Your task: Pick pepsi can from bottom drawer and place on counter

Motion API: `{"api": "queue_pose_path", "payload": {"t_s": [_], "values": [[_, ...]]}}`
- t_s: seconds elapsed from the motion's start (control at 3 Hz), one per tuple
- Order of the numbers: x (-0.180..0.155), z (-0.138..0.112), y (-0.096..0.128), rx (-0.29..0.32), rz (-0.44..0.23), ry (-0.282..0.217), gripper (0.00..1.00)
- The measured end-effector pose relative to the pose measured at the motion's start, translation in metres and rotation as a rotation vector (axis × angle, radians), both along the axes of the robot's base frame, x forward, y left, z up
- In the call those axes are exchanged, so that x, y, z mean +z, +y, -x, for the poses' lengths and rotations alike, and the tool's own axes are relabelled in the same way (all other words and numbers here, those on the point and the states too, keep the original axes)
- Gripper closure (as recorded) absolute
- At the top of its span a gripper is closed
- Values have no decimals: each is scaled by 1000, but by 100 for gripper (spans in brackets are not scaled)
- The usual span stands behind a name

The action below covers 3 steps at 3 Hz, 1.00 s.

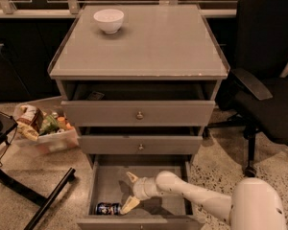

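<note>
The pepsi can [108, 208] lies on its side at the front left of the bottom drawer [105, 181], close to the front wall, with its long axis running left to right. The hand [130, 191] is in the same drawer, just right of the can and slightly further back. Its two fingers are spread apart, holding nothing, and the lower one is just beside the can's right end. Far above, the counter [149, 47] carries a white bowl [109, 20].
</note>
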State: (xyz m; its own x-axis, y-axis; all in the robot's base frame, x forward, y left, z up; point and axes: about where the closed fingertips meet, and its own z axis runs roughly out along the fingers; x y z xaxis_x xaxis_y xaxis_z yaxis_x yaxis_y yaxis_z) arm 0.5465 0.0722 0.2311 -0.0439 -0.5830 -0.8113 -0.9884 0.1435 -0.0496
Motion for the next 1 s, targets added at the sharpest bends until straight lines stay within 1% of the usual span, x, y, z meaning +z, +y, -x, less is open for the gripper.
{"api": "queue_pose_path", "payload": {"t_s": [0.33,0.67,1.0], "values": [[-14,-12,0,-11,-16,0,0],[-32,-27,13,-20,-1,8,0],[-49,-33,27,-36,13,31,0]]}}
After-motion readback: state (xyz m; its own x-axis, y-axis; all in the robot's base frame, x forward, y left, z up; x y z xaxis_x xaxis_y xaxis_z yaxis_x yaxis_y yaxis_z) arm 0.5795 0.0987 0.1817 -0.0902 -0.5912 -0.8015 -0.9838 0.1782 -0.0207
